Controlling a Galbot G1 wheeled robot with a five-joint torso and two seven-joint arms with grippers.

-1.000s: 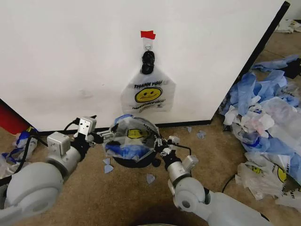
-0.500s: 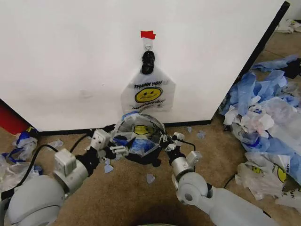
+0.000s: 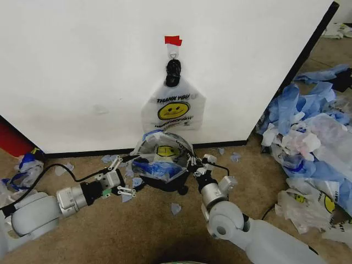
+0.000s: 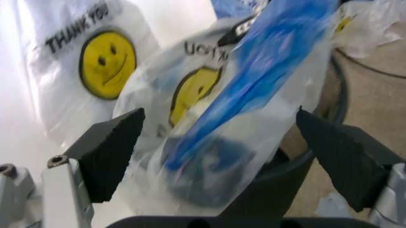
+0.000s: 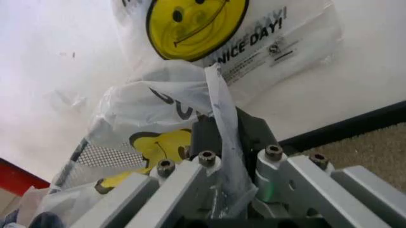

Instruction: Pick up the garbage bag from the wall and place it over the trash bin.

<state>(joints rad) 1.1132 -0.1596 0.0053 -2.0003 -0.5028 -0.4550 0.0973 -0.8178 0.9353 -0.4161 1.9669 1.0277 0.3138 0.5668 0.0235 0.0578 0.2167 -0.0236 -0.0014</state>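
The garbage bag [image 3: 159, 159], crinkly white plastic with a yellow smiley and blue patches, is draped over the black mesh trash bin [image 3: 165, 184] at the foot of the wall [image 3: 82, 71]. At the bin's right rim my right gripper [image 3: 193, 165] is shut on a strip of the garbage bag [image 5: 223, 128] pinched between its black pads. My left gripper [image 3: 127, 191] is well above the carpet, left of the bin and apart from it, open and holding nothing; its fingers [image 4: 108, 152] frame the garbage bag [image 4: 241, 118]. Another smiley bag [image 3: 173, 110] hangs from the hook.
A big heap of blue and white plastic bags [image 3: 313, 148] fills the floor to the right. Blue scraps [image 3: 176, 208] lie on the carpet around the bin. More bags [image 3: 22, 168] and a red object [image 3: 11, 140] sit at the far left by the baseboard.
My left gripper has drawn back from the bin's left rim, down and toward me, and now stands open away from the bag. The right gripper has stayed at the right rim.
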